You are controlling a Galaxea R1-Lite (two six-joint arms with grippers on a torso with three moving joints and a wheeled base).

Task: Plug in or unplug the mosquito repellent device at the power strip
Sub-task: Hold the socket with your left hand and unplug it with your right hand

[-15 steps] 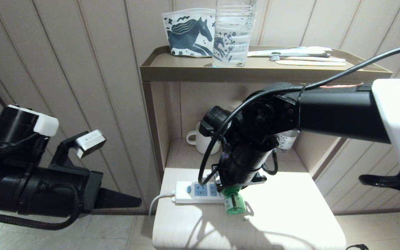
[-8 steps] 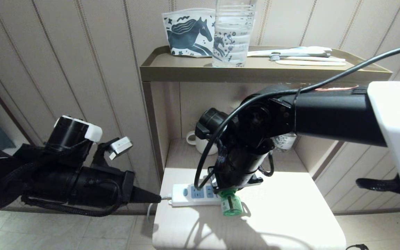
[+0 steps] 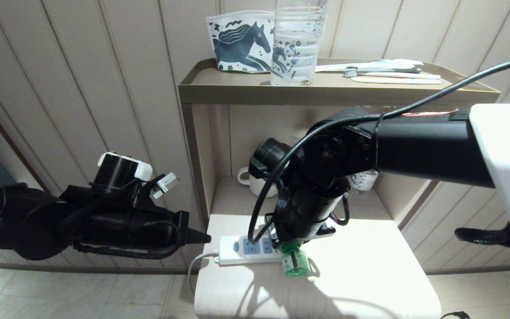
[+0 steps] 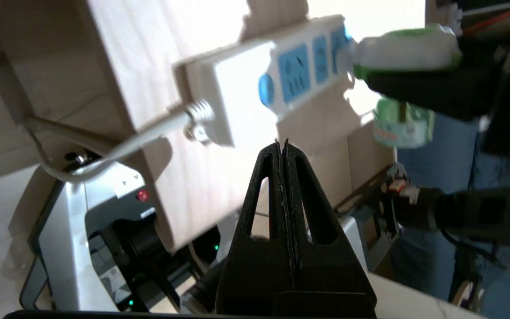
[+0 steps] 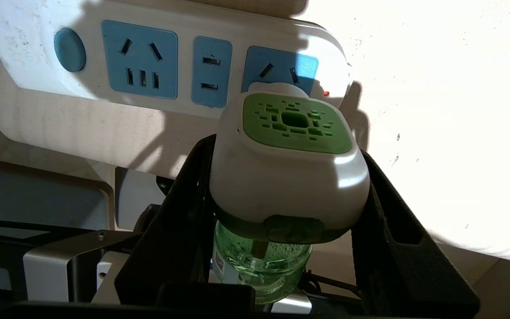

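Observation:
The power strip (image 3: 237, 250) lies along the left front of the low table (image 3: 370, 274), its blue button toward the cord end. The mosquito repellent device (image 3: 295, 262) sits at the socket farthest from the button, bottle hanging toward me. My right gripper (image 5: 286, 148) is shut on its white-and-green head (image 5: 288, 168), one finger on each side. The head's back meets the socket face (image 5: 281, 66); the prongs are hidden. My left gripper (image 3: 207, 239) is shut and empty, its tip at the table's left edge, just short of the strip's cord end (image 4: 202, 117).
A white mug (image 3: 249, 179) and a labelled bottle (image 3: 363, 179) stand at the back of the lower shelf behind my right arm. The top shelf (image 3: 326, 95) carries a clear water bottle (image 3: 297, 44), a horse-print pouch (image 3: 237, 42) and toothbrushes (image 3: 388, 71).
My left arm has swung right and lowered, bringing its shut tip up to the table's left edge near the strip. The strip and device shifted slightly left under my right gripper.

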